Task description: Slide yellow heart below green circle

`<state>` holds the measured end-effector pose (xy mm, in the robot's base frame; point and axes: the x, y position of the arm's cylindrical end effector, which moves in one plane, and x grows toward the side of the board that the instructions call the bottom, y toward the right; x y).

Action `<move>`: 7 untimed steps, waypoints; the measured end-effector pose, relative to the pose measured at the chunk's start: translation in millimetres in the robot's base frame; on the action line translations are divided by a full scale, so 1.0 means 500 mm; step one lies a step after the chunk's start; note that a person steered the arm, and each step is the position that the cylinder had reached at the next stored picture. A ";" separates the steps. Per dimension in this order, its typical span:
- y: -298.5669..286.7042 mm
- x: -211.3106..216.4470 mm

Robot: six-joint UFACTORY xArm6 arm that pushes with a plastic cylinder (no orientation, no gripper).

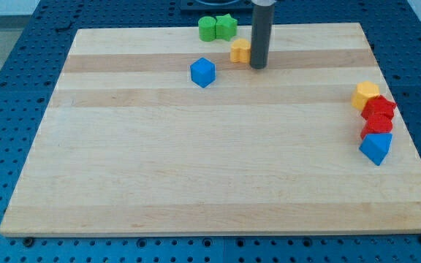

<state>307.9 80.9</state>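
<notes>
The yellow heart (239, 51) lies near the view's top centre of the wooden board, partly hidden by my rod. My tip (259, 66) rests on the board just right of it, touching or nearly touching its right side. The green circle (207, 28) sits at the board's top edge, up and left of the yellow heart. A green star (226, 26) stands against the circle's right side.
A blue cube (203, 72) lies left and below the yellow heart. At the view's right edge stands a cluster: a yellow hexagon (365, 94), two red blocks (378, 109) (376, 126) and a blue triangle (376, 147). The board (196, 168) lies on a blue pegboard.
</notes>
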 end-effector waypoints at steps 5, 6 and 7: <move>-0.166 -0.034; -0.143 -0.026; -0.104 -0.019</move>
<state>298.2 28.8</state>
